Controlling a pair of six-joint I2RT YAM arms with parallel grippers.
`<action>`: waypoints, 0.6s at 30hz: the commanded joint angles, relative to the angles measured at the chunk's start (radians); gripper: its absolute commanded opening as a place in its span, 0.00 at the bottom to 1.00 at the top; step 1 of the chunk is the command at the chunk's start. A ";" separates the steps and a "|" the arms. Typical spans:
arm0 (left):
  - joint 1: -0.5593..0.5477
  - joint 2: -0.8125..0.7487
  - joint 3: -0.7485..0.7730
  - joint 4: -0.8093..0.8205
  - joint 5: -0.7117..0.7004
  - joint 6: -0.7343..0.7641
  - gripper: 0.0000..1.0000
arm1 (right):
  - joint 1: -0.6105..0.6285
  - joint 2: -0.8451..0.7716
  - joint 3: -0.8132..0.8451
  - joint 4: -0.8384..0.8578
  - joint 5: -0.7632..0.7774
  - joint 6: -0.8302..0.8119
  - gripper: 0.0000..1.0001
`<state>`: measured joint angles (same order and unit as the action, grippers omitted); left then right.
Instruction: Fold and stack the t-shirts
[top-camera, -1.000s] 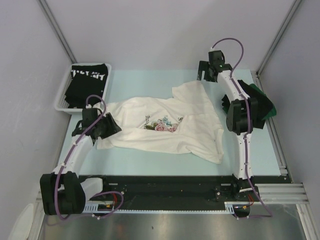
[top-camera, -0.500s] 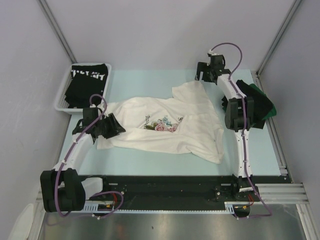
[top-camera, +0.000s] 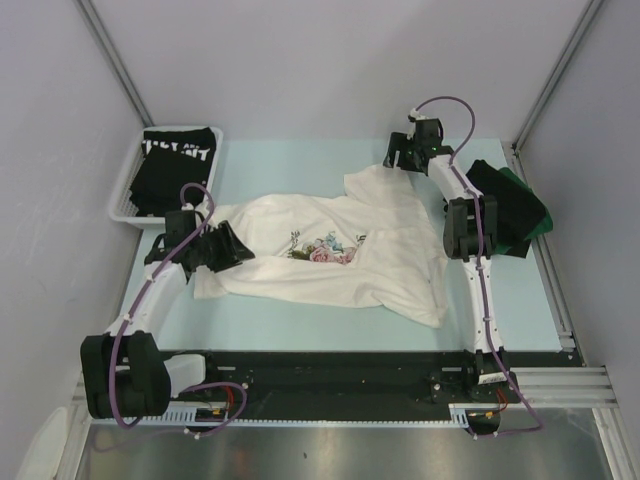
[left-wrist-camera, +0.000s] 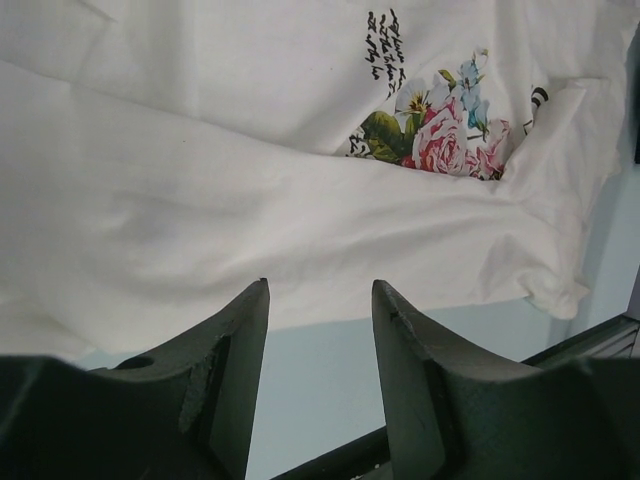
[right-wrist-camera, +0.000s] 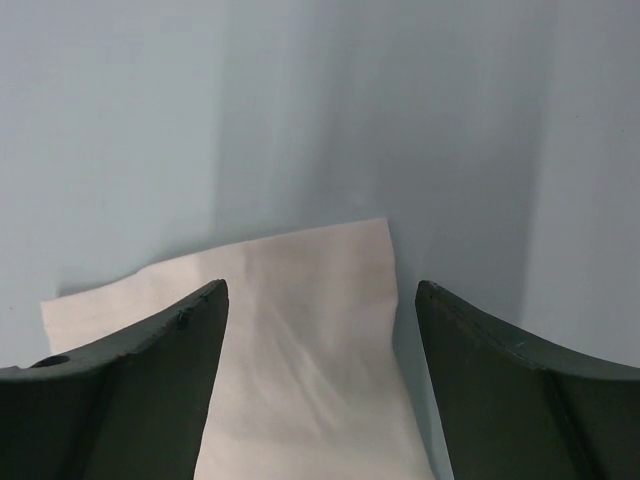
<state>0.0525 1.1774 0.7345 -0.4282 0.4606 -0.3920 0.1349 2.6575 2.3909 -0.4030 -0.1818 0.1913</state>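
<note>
Top view: the white floral tee (top-camera: 340, 250) lies rumpled mid-surface (top-camera: 280, 165), with an arm at each end. Left wrist: left hand (left-wrist-camera: 320, 330) is spread and empty, well above the shirt, so it is too high to pinch any layers there. Right wrist: right hand (right-wrist-camera: 320, 290) is wide open over a flat corner. If that slips out, the fold goes crooked.

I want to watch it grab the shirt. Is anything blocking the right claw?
Nothing I can see. The right claw is open right over a corner of the white shirt, and nothing lies between them.
</note>
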 joint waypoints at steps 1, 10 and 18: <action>0.001 0.005 0.046 0.016 0.038 -0.001 0.51 | 0.002 0.015 0.051 0.036 -0.019 0.019 0.78; 0.001 0.010 0.046 0.016 0.044 0.004 0.52 | 0.000 0.039 0.057 0.038 -0.041 0.051 0.42; 0.003 0.007 0.037 0.020 0.041 0.004 0.52 | 0.000 0.041 0.054 0.032 -0.045 0.068 0.00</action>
<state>0.0525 1.1912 0.7414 -0.4282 0.4786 -0.3920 0.1333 2.6873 2.4039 -0.3840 -0.2123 0.2440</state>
